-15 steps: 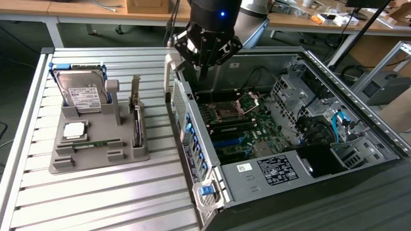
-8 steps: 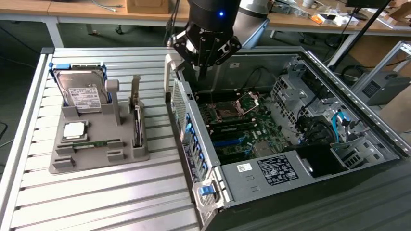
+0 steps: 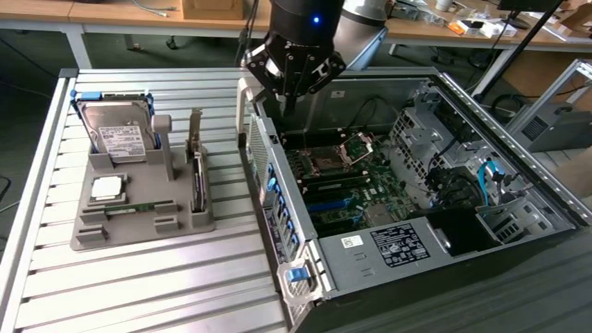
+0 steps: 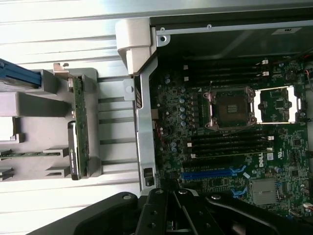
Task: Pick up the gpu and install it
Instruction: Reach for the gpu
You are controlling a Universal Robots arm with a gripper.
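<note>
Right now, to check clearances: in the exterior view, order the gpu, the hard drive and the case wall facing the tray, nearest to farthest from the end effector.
1. case wall: below the end effector, toward the tray.
2. gpu: upright in the tray, beyond that wall.
3. hard drive: tray's back corner, exterior view's far left.

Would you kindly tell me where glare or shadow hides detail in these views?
Exterior view: even light on the table, deep shadow inside the computer case near its drive bays. Wrist view: the table slats glare white; the pincer is a dark silhouette.
</note>
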